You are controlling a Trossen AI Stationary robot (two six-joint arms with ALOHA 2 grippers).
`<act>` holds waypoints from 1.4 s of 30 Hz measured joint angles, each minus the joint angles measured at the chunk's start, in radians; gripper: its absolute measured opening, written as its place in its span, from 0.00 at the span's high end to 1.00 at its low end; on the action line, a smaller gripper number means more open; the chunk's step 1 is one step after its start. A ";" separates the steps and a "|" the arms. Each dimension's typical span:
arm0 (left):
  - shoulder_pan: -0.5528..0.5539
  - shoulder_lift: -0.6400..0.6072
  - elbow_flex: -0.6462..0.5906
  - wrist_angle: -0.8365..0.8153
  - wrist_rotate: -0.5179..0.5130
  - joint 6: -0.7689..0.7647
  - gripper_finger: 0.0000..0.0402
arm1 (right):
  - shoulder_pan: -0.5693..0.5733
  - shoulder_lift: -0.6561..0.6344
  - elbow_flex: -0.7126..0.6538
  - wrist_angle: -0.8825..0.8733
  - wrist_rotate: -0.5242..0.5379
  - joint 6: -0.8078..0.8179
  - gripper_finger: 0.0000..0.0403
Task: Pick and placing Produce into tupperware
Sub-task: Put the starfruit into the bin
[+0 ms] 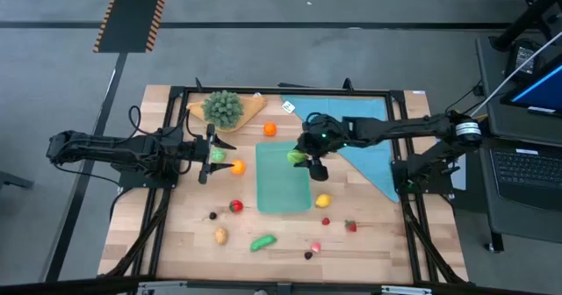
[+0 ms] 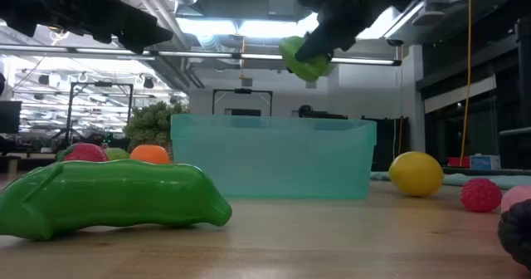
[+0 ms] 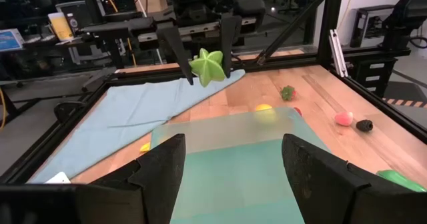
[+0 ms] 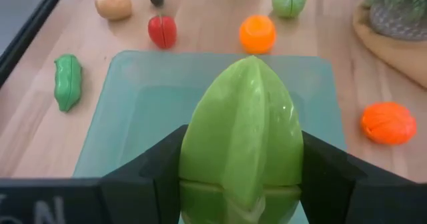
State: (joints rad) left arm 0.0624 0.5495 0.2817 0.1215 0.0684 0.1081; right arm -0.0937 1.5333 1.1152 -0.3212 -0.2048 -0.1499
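Note:
My right gripper (image 1: 307, 154) is shut on a green ridged star-shaped fruit (image 1: 297, 156) and hovers above the right edge of the teal tupperware (image 1: 283, 185). In the low view the fruit (image 2: 303, 59) hangs well above the tupperware (image 2: 274, 159). My left gripper (image 1: 211, 156) is open at the tupperware's left side, level and pointing right, with nothing between its fingers in the left wrist view (image 3: 233, 177). More produce lies on the wood: two orange pieces (image 1: 270, 129) (image 1: 237, 166), a lemon (image 1: 322, 201) and a pea pod (image 1: 262, 242). My right gripper pinches the green star-shaped fruit (image 4: 243, 137) between its two fingers, one finger (image 4: 157, 171) on each flank. The fingers point diagonally down from above. The fruit is lifted clear, above the tupperware floor (image 4: 133, 97).
A bushy leafy bunch (image 1: 224, 107) sits on a tan board at the far left. A light-blue cloth (image 1: 373, 141) lies far right, under my right arm. A round green fruit (image 1: 217, 156) lies close by my left gripper. Small pieces are scattered along the near edge (image 1: 308, 255).

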 joint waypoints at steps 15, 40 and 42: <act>0.000 0.000 0.000 0.000 0.000 0.000 0.40 | 0.007 0.206 0.346 -0.366 -0.007 -0.063 0.45; 0.000 0.000 0.000 0.000 0.000 0.001 0.40 | 0.075 0.409 0.394 -0.323 -0.007 -0.066 0.45; 0.000 0.000 0.000 0.000 0.000 0.001 0.40 | 0.079 0.434 0.394 -0.302 -0.004 -0.066 0.45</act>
State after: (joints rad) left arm 0.0624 0.5495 0.2817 0.1212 0.0681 0.1089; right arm -0.0147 1.9669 1.5097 -0.6232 -0.2092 -0.2161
